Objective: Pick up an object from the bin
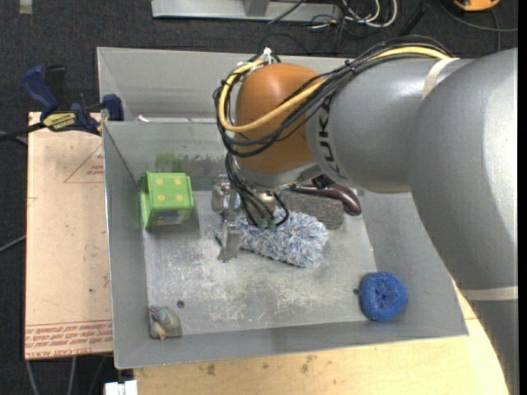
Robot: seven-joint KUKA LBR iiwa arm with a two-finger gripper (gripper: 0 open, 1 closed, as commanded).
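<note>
Spread apart and pinching nothing, the tool (226, 220) hangs low in the grey bin (272, 303), under the orange wrist cover. Just beside it, on the side toward the arm, lies a fluffy blue-and-white duster-like bundle (290, 239), its near edge touching or almost touching the tool; this looks the likeliest thing to pick. A green cube with yellow dots (167, 197) sits near on the opposite side, clear of the tool. A dark maroon thing (331, 197) lies beyond the bundle, partly hidden under the arm. A blue round sponge ball (383, 295) and a small grey-brown scrap (165, 323) lie well apart from the tool, toward the near wall. To do the step well, I judge the tool should shift toward the bundle so the soft pile sits squarely between the jaws, press down to the floor, then close firmly; a pinch on loose edge fibres alone could slip on lifting, and the green cube should be left unnudged.
</note>
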